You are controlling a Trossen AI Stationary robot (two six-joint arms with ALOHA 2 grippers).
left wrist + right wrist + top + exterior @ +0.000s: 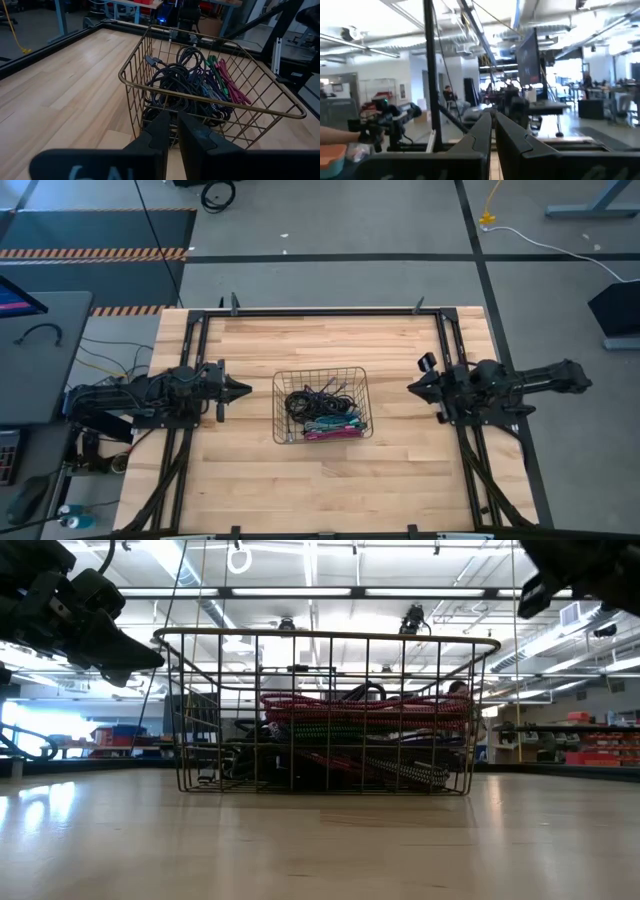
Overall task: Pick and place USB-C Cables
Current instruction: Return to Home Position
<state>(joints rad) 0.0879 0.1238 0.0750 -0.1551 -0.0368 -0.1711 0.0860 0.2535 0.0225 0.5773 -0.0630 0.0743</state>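
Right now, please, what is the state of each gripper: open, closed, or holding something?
Left gripper: closed, holding nothing, just left of the wire basket.
Right gripper: closed, holding nothing, to the right of the basket.

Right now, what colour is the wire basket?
The basket is brass-gold wire; the left wrist view shows it best.

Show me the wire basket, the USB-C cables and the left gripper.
wire basket (pixel 275 406), high view, on its left rim.
USB-C cables (pixel 306 402), high view, on the dark coils inside the basket.
left gripper (pixel 243 389), high view, at its closed fingertips, left of the basket.
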